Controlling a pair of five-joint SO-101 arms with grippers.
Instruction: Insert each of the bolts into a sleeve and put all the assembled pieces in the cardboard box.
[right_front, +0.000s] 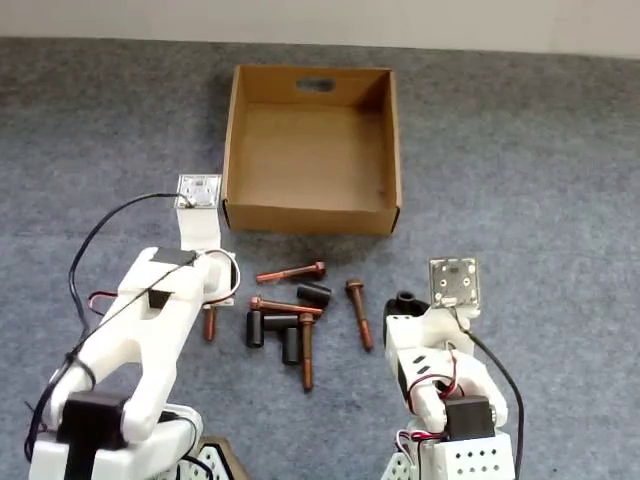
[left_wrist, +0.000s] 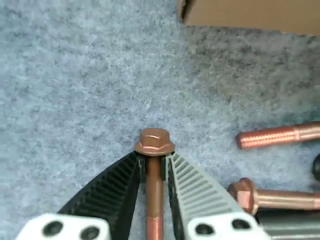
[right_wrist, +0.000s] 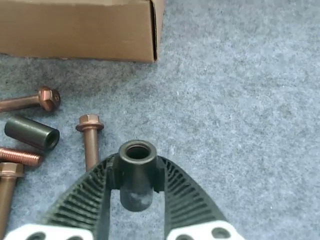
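Observation:
My left gripper is shut on a copper bolt just under its hex head; from above, that bolt lies at the arm's tip, left of the pile. My right gripper is shut on a black sleeve with its bore facing the camera; in the high view the sleeve sits right of the pile. Several loose bolts and black sleeves lie between the arms. The cardboard box stands open behind them with nothing inside.
Grey carpet covers the table. The box's front wall is close beyond the pile, and its corner lies ahead of the left gripper. A loose bolt and sleeve lie beside the right gripper.

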